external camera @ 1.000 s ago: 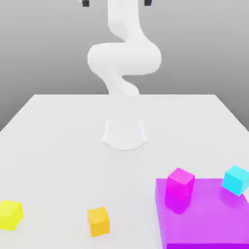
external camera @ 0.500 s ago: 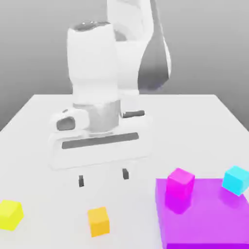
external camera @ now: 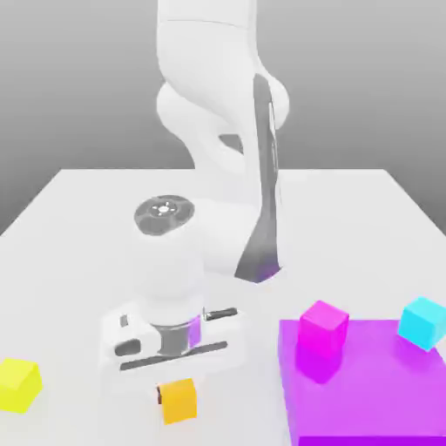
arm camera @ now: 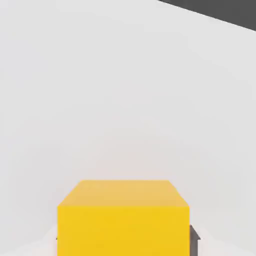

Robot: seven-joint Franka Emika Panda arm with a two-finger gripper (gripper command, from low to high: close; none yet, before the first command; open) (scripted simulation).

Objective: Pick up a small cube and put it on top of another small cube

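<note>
One small orange cube (external camera: 179, 401) on the white table (external camera: 78, 253), directly beneath the gripper (external camera: 179, 394) and seemingly between its open fingers, one dark fingertip (arm camera: 194, 239) just beside its face; arm bent forward, hand pointing straight down.

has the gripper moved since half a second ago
Yes. In the exterior view the gripper has come down toward the white table and now sits right over the orange cube, which lies where it did, between the yellow cube and the purple block.
</note>
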